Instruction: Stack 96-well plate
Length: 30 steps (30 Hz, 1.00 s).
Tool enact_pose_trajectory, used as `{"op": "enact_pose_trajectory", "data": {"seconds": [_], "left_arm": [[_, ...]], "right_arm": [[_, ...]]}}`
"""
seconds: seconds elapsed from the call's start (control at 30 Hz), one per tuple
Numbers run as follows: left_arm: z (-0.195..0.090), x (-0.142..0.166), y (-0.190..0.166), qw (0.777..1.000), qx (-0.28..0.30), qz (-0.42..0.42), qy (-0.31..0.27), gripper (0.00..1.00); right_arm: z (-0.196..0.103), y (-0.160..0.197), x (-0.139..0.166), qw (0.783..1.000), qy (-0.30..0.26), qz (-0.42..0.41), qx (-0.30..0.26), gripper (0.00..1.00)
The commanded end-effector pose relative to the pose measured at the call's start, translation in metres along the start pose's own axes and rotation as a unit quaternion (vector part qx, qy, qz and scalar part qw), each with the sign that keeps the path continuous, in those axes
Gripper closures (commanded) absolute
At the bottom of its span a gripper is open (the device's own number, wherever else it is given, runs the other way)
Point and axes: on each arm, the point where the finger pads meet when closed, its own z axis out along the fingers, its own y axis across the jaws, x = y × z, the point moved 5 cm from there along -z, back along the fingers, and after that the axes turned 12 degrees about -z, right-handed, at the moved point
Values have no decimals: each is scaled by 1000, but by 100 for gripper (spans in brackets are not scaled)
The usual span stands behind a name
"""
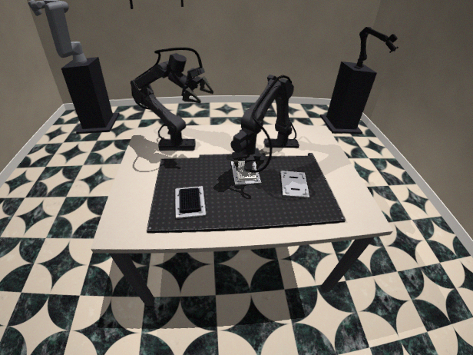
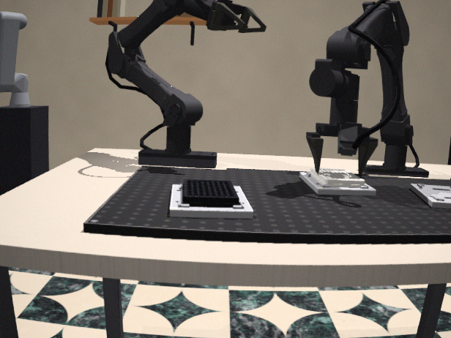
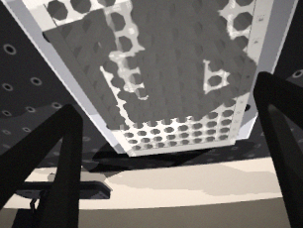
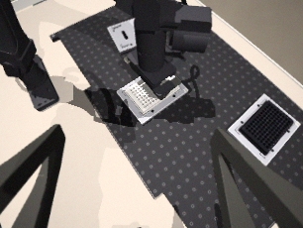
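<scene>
A stack of two white 96-well plates lies level in the pale nest N2.

No legible text, brands or numbers, marks on white plate rim too small to read
</scene>
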Motion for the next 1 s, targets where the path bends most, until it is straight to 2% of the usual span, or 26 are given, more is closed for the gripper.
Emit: {"op": "enact_pose_trajectory", "data": {"seconds": [0.0, 0.27, 0.43, 0.5, 0.77, 0.83, 0.97], "left_arm": [[-30, -4, -4, 1000, 19, 0, -15, 0], [-36, -1, -9, 1000, 16, 0, -12, 0], [-86, 2, -10, 1000, 20, 0, -14, 0], [-95, 2, -10, 1000, 8, 0, -7, 0], [-97, -1, -5, 1000, -2, -2, -1, 0], [-98, -5, -5, 1000, -3, 4, -16, 0], [-113, -21, 5, 996, 8, 13, -92, 0]], "right_arm": [[-5, -1, -1, 1000, 0, -1, 3, 0], [-5, -1, -1, 1000, 0, -1, 3, 0], [-5, -1, -1, 1000, 0, -1, 3, 0], [-5, -1, -1, 1000, 0, -1, 3, 0], [-5, -1, -1, 1000, 0, -1, 3, 0], [-4, -2, -5, 1000, -8, -1, 4, 0], [19, -5, -22, 1000, -25, -2, 7, 0]]}}
